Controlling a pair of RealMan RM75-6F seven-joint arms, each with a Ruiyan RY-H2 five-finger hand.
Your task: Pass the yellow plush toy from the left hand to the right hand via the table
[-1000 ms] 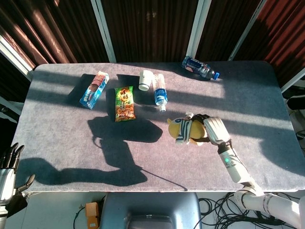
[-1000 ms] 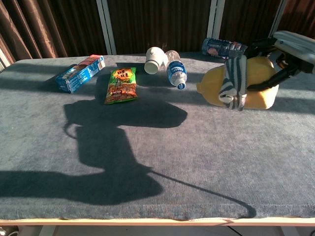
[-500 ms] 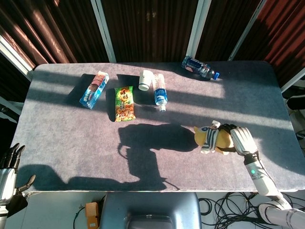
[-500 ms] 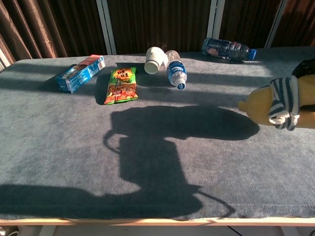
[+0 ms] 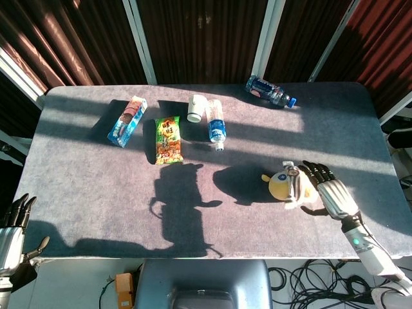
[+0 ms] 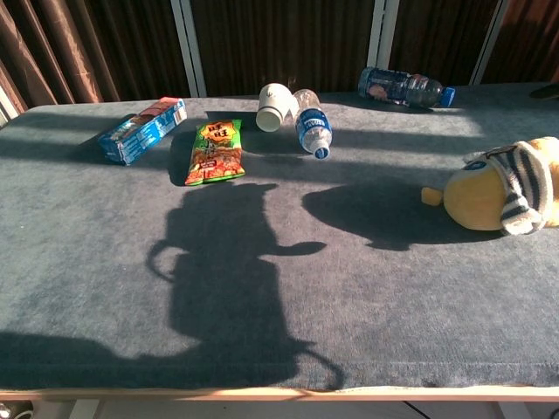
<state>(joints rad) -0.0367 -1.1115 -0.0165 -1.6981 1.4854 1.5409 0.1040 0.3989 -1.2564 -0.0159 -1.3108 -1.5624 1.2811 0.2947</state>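
The yellow plush toy (image 5: 284, 186) with its striped scarf lies on its side on the grey table (image 5: 96, 180), near the right front. The chest view shows the yellow plush toy (image 6: 489, 197) resting on the cloth with the scarf wrapped around it. My right hand (image 5: 328, 192) sits just right of the toy, fingers stretched out and apart, touching or nearly touching its back. My left hand (image 5: 11, 226) hangs off the table's front left corner, fingers up and apart, holding nothing.
At the back of the table lie a blue snack box (image 5: 127, 121), a green snack bag (image 5: 168, 140), a white cup (image 5: 196, 107), a water bottle (image 5: 216, 123) and a second bottle (image 5: 270, 91). A chair back (image 5: 203, 283) stands at the front edge.
My right hand carried the toy from the table's middle out to the right, lowered it onto the cloth and spread its fingers off it. The left hand stayed put.
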